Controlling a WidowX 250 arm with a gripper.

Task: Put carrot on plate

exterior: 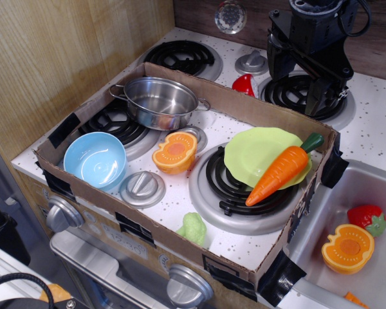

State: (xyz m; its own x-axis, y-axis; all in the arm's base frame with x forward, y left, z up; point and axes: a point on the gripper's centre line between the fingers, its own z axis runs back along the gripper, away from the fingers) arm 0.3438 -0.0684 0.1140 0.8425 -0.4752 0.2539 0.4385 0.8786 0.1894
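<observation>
Carrot (pixel 282 169): one, lying across the plate's right rim, tip over the burner (pixel 244 187).
Plate (pixel 254 154): one.
Pumpkin halves: two, one (pixel 175 152) by the pot (pixel 161 101), one (pixel 348 248) in the sink.
Bowl (pixel 94 159): one.
Gripper (pixel 296 80): raised behind the box, fingers spread, holding nothing.

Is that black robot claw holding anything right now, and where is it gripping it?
Nothing is held. The gripper hangs empty above the back burner, while the carrot lies free across the plate.
</observation>
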